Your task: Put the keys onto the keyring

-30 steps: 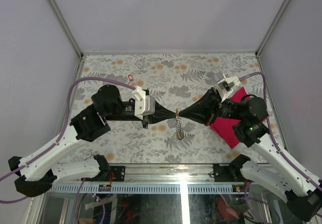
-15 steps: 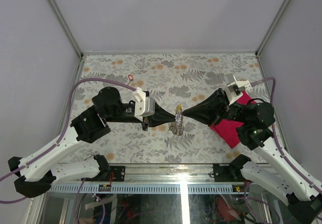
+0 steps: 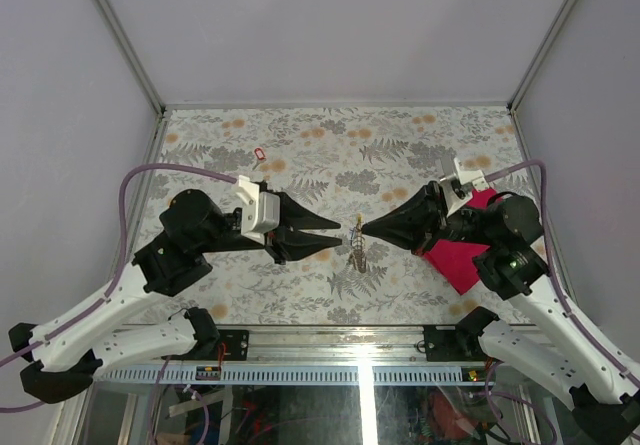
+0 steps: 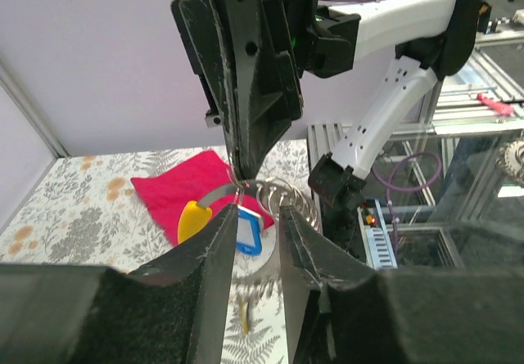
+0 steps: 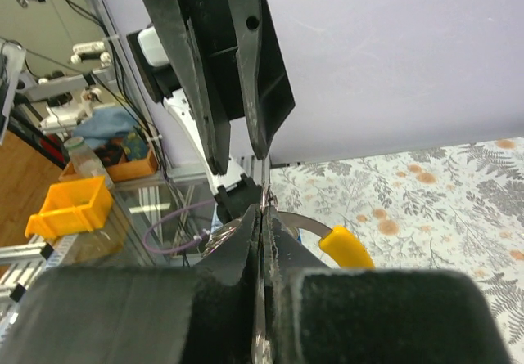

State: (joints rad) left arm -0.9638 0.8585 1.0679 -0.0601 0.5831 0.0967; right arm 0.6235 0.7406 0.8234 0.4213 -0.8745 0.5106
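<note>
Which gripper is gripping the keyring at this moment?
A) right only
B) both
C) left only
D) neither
A: the right gripper is pinched shut on the keyring, while the jaws of the left gripper stand open, not clamping it.

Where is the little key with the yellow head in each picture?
Top external: the slim yellow-headed key is a tiny speck mid-table, at the right gripper tip.
Left wrist: lower centre-left, just below that gripper.
Right wrist: lower right of centre, beside the gripper.
Shared landmark: the right gripper's shut black tips, pinching the thin silvery metal keyring.
</note>
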